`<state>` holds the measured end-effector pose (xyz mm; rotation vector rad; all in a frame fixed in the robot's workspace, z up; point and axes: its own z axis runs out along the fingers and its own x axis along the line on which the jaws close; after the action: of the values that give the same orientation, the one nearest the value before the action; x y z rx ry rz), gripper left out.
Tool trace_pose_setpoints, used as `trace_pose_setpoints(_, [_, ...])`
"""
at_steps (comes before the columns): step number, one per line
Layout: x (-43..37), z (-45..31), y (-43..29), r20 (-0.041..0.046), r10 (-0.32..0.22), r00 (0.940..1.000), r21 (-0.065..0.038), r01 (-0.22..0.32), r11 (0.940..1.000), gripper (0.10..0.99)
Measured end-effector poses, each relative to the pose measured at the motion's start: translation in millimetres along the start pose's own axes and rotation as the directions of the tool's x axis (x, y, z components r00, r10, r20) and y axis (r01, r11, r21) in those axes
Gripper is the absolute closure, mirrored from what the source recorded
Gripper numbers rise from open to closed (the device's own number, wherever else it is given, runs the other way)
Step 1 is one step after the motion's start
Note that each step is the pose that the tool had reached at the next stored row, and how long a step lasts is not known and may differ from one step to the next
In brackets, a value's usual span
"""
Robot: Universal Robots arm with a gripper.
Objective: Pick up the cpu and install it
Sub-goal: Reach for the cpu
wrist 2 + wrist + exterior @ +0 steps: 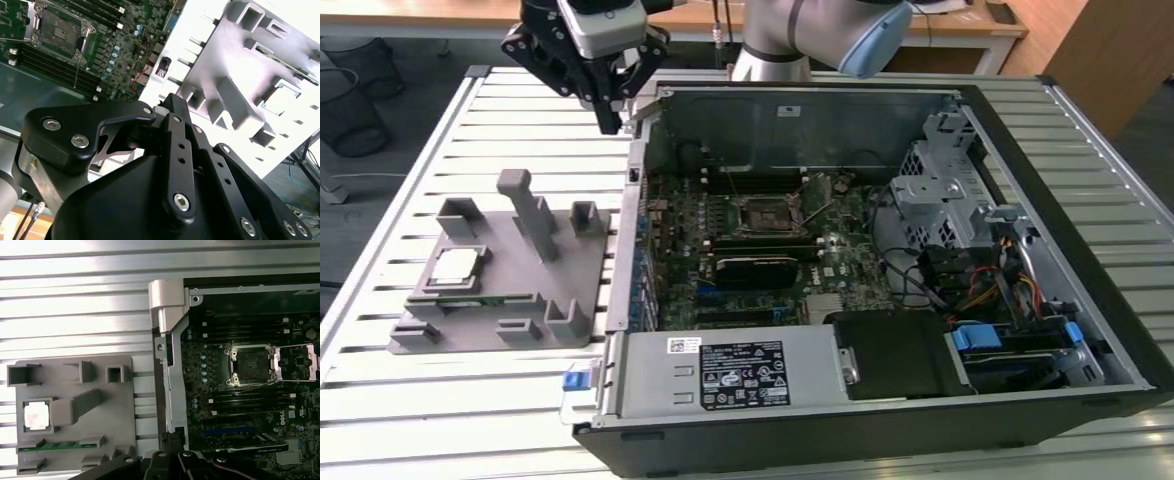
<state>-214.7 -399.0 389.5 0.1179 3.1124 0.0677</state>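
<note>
Plainly, in first wrist view: cpu (36,416) in holder (115,415)

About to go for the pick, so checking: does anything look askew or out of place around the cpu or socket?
Nothing stands out. The cpu lies flat in its recess on the grey fixture, the socket sits empty with its bracket swung open, and the gripper hangs above the case corner, holding nothing.

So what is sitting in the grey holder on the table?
The cpu lies flat in a square pocket, and a green module sits in a slot beside it. Whatever is beneath the cpu is covered.
</note>
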Motion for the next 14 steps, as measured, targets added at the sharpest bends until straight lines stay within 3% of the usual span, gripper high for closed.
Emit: trace_pose_setpoints(14, [17.9, 0.3, -1.4, 0.0, 0.0, 1.0, 0.0, 0.0, 1.0, 0.98])
